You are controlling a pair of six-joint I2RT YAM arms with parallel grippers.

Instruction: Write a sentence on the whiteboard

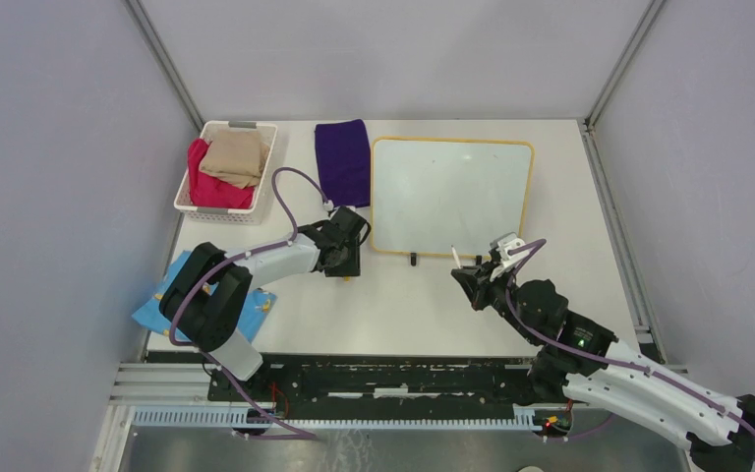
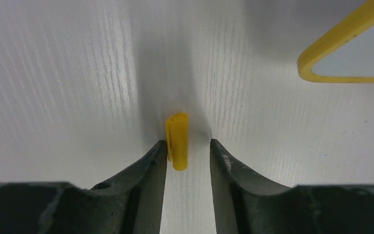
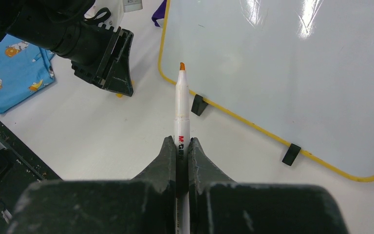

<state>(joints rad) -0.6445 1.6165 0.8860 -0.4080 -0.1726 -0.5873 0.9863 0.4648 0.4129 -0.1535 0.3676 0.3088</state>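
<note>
The whiteboard (image 1: 449, 197) lies flat on the far middle of the table (image 1: 403, 305), its yellow frame and two black feet (image 3: 198, 104) towards the arms, its glossy white face catching the lights. Just off its near edge the right gripper (image 3: 180, 141) is clamped on a white marker (image 3: 180, 105) – uncapped, the orange tip pointing at the board's near left corner, raised above the table rather than on the board. The jaws are pressed tight against the marker's barrel.

At the board's near left corner the left gripper (image 2: 187, 144) points down at the table with its jaws parted. A small yellow cap (image 2: 177, 141) lies between them – close against one finger, with a clear gap to the other, so it is not squeezed.

A purple cloth (image 1: 342, 162) lies just left of the board. Further left stands a white basket (image 1: 240, 126) holding red and tan cloths. A blue printed cloth (image 1: 152, 310) lies under the left arm.
</note>
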